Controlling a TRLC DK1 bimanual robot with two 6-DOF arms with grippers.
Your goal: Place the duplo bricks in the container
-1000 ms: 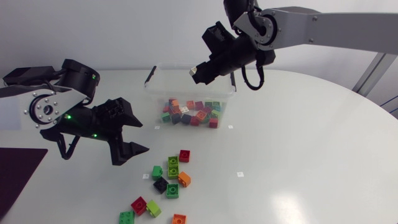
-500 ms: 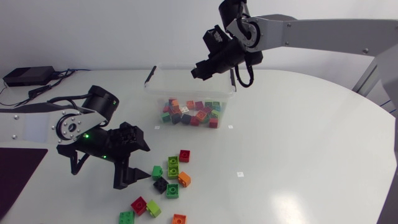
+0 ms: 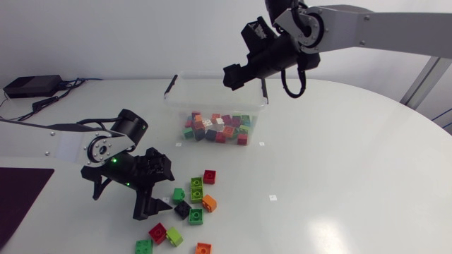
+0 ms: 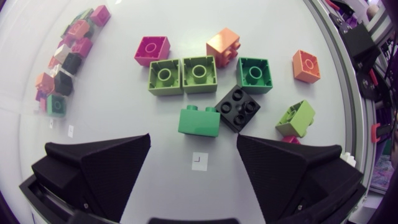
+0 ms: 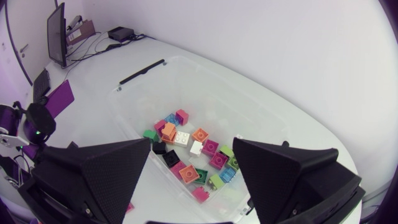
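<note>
Since the earlier frames, the left arm has swung in from the table's left side and come down toward the loose Duplo bricks, while the right arm has stayed over the container (image 3: 212, 92) (image 5: 205, 93) with only a slight shift. The left gripper (image 3: 164, 192) (image 4: 194, 146) stands wide, holding nothing. A green brick (image 3: 179, 195) (image 4: 199, 121) lies on its side just ahead of the gap between its fingers. A black brick (image 3: 183, 209) (image 4: 241, 109) lies just beside it, and a pair of lime bricks (image 3: 196, 188) (image 4: 183, 76) lies a little further ahead. Red, orange and green bricks are scattered around them on the white table (image 3: 339, 176). The right gripper (image 3: 236, 76) (image 5: 193, 149) hangs above the clear container, fingers wide apart and empty. A heap of mixed-colour bricks (image 3: 219, 127) (image 5: 189, 155) lies inside the container.
</note>
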